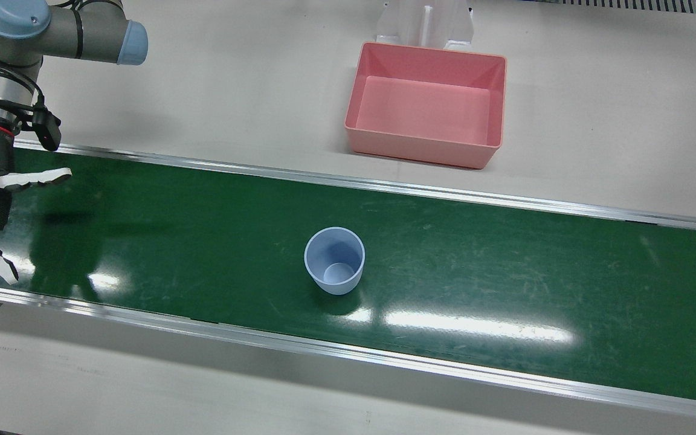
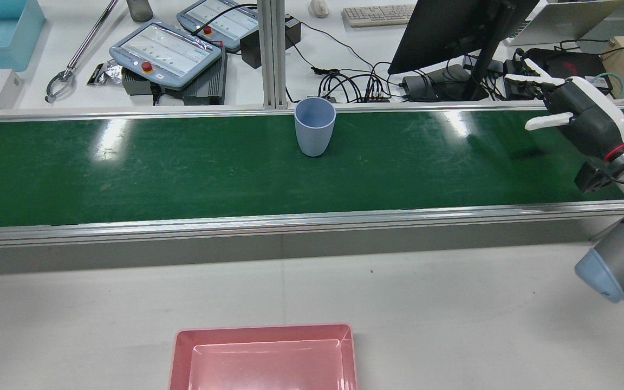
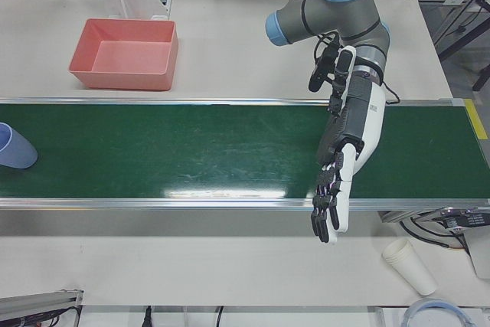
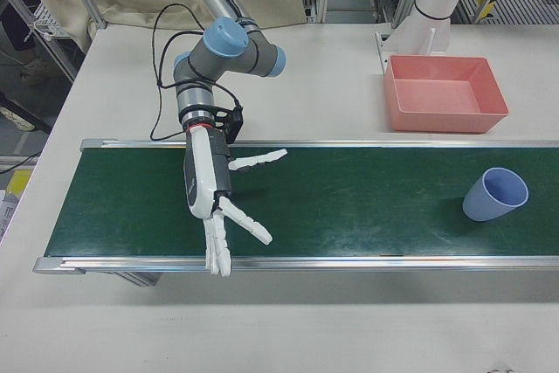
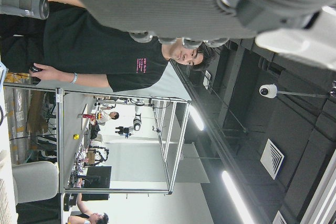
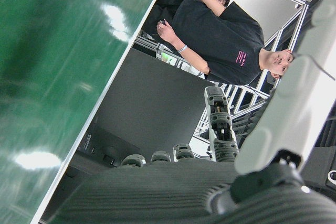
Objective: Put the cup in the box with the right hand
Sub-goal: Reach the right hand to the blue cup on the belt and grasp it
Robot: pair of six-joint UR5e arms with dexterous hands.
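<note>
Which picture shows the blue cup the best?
The front view: the blue cup stands whole and upright mid-belt, its empty inside visible. The rear view shows its side, smaller. The right-front view shows it smaller still. The left-front view cuts it off; the hand views miss it.

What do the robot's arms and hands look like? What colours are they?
Each arm is made of grey metal tubes with light blue round caps, and black cables run along it. The right hand and left hand are black and white, with white-tipped fingers. A red ring marks the right wrist.
</note>
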